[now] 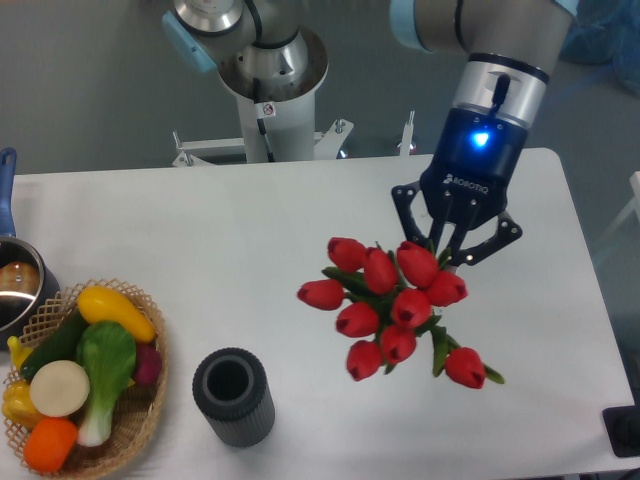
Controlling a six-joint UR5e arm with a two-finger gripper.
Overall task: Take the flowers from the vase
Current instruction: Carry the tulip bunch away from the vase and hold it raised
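The flowers [390, 305], a bunch of red tulips with green stems, hang in the air over the right middle of the table. My gripper [450, 252] is shut on their stems from above and behind, its fingertips hidden by the buds. One bud droops low at the right. The vase [233, 395], a dark grey ribbed cylinder, stands upright near the front edge, well left of the bunch. Its round mouth shows nothing inside.
A wicker basket [130, 440] of colourful vegetables sits at the front left corner. A steel pot [18, 290] with a blue handle is at the left edge. The white table [250, 260] ends just right of the gripper; the arm's base [270, 90] stands behind.
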